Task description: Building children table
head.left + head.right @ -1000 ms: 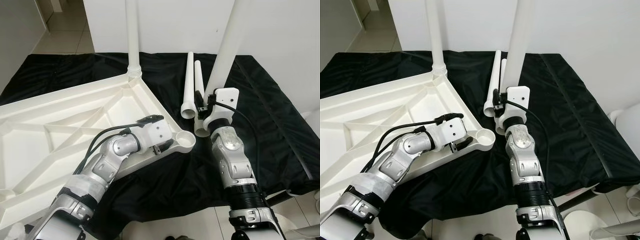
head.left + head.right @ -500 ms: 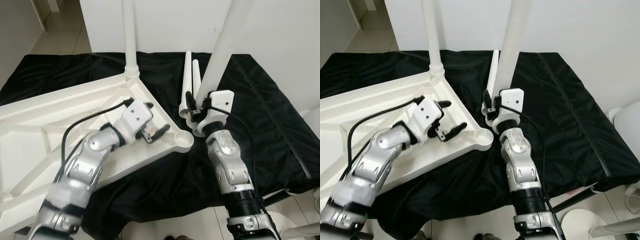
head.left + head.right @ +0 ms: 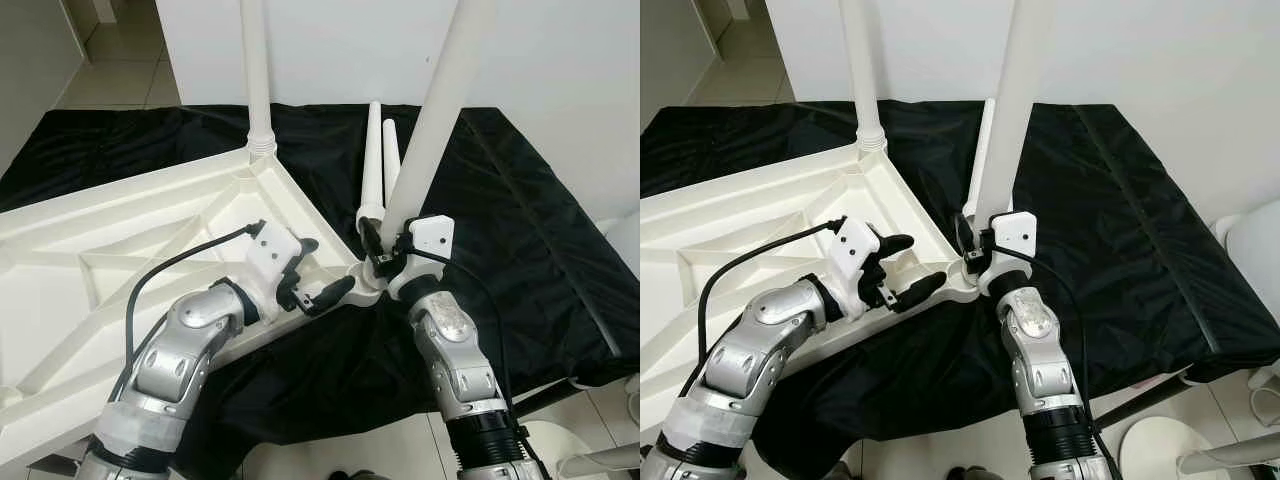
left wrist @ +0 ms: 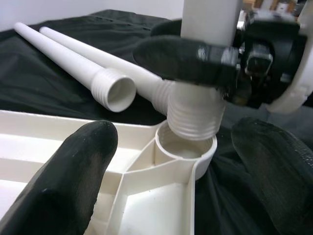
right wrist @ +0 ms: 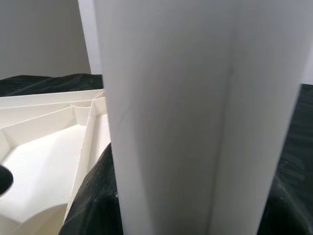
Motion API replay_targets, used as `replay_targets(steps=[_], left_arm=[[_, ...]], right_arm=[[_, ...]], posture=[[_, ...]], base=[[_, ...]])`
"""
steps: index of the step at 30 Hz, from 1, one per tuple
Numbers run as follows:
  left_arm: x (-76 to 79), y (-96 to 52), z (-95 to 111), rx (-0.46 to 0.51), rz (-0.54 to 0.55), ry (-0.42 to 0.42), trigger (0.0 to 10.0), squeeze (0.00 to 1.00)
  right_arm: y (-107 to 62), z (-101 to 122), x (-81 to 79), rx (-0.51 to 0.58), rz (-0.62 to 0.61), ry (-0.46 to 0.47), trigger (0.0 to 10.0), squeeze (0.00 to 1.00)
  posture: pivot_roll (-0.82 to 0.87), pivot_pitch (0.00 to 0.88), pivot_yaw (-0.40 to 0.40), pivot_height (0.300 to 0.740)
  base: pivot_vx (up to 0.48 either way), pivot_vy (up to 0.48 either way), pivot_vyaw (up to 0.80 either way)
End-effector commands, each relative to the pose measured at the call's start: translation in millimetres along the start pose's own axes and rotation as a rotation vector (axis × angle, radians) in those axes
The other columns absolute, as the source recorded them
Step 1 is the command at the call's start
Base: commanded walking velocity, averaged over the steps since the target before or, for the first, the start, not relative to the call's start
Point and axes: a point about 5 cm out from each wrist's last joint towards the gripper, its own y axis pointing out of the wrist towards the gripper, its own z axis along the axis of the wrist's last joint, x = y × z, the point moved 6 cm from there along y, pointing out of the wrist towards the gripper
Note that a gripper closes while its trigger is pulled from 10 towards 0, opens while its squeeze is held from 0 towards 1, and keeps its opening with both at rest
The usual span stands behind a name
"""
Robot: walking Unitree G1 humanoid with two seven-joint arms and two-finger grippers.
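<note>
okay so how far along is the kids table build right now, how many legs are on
Done: one leg stands upright in the far corner of the upturned tabletop. In hand: the right gripper holds a second leg, its threaded end poised just above the near corner socket, not yet seated; the open left gripper hovers near that corner. Left: two loose legs on the black cloth.

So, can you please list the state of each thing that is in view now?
White plastic tabletop: upside down on the black cloth.
Upright white leg: already seated in the far corner socket.
White leg held by right gripper: threaded end just above the near corner socket, not yet in.
Two loose white legs: lying on the cloth.
Left gripper: fingers open, at the tabletop corner.
</note>
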Motion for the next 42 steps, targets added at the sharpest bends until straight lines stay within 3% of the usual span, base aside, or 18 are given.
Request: replay_targets(steps=[1,4,5,9,27,32,34,36,39,42], left_arm=[[0.5,0.3,-0.2,-0.004,0.024,-0.015,10.0,0.0],[-5.3,-3.3,1.9,-0.005,0.077,0.066,10.0,0.0],[0.0,-7.5,-1.7,-0.025,0.009,-0.005,10.0,0.0],[4.6,-12.0,-3.0,-0.035,-0.041,-0.043,10.0,0.0],[5.7,-22.7,-7.3,-0.09,-0.066,-0.082,10.0,0.0],[4.1,-23.1,-6.3,-0.093,-0.062,-0.081,10.0,0.0],[3.0,-23.4,-5.4,-0.095,-0.059,-0.078,10.0,0.0],[3.0,-23.4,-5.4,-0.095,-0.059,-0.078,10.0,0.0],[1.5,-23.7,-4.6,-0.099,-0.054,-0.07,10.0,0.0],[1.1,-24.0,-4.3,-0.1,-0.052,-0.069,10.0,0.0]], right_arm=[[-4.1,-16.9,-4.2,-0.06,0.023,0.004,10.0,0.0],[-4.8,-21.8,-8.4,-0.072,0.049,-0.007,10.0,0.0],[-6.1,-26.8,-14.8,-0.083,0.091,-0.031,10.0,0.0],[-6.9,-30.5,-19.2,-0.088,0.122,-0.051,10.0,0.0],[-4.9,-43.6,-25.2,-0.089,0.222,-0.09,10.0,0.0],[-3.8,-46.8,-21.8,-0.1,0.211,-0.027,10.0,0.0],[-1.4,-48.5,-16.9,-0.111,0.171,0.076,10.0,0.0],[-1.4,-48.5,-16.9,-0.111,0.171,0.076,10.0,0.0],[0.9,-53.7,-12.6,-0.135,0.119,0.184,10.0,0.0],[1.2,-55.5,-11.5,-0.139,0.101,0.207,10.0,0.0]], posture=[[0.05,0.084,-0.04,0.74],[0.05,0.081,-0.044,0.74],[0.06,0.083,-0.045,0.74],[0.06,0.087,-0.044,0.74],[0.06,0.102,-0.04,0.74],[0.07,0.104,-0.039,0.74],[0.07,0.104,-0.037,0.74],[0.07,0.104,-0.037,0.74],[0.07,0.105,-0.037,0.74],[0.07,0.105,-0.036,0.74]], base=[[0.0,0.0,0.0],[0.0,0.0,0.0],[0.0,0.0,0.0],[0.0,0.0,0.0],[0.0,0.0,0.0],[0.0,0.0,0.0],[0.0,0.0,0.0],[0.0,0.0,0.0],[0.0,0.0,0.0],[0.0,0.0,0.0]])
